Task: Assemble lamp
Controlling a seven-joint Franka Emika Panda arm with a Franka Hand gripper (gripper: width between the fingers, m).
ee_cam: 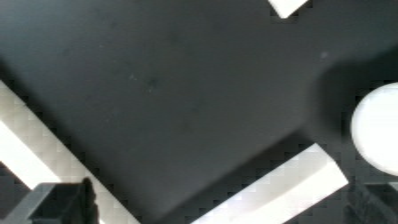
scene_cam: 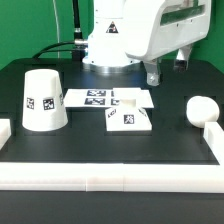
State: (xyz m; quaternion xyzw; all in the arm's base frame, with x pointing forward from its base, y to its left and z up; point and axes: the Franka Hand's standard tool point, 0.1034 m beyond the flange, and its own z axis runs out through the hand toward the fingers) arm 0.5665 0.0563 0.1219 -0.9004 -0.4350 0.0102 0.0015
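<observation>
The tapered white shade (scene_cam: 43, 100) stands upright at the exterior view's left, tag facing front. The low square base (scene_cam: 128, 118) sits mid-table, in front of the marker board (scene_cam: 100, 98). The round-topped bulb (scene_cam: 203, 110) rests at the exterior view's right, near the white rail; it also shows at the edge of the wrist view (ee_cam: 377, 122). My gripper (scene_cam: 166, 68) hangs above the table behind and between the base and the bulb, touching nothing. In the wrist view the gripper (ee_cam: 210, 212) is open and empty, with only bare black table and white rail between the dark fingers (ee_cam: 54, 205).
A raised white rail (scene_cam: 110, 175) borders the front and both sides of the black table (scene_cam: 110, 145); it crosses the wrist view as a diagonal band (ee_cam: 285, 170). The glossy robot body (scene_cam: 125, 35) stands at the back. A white corner (ee_cam: 285, 6) shows at the wrist view's edge.
</observation>
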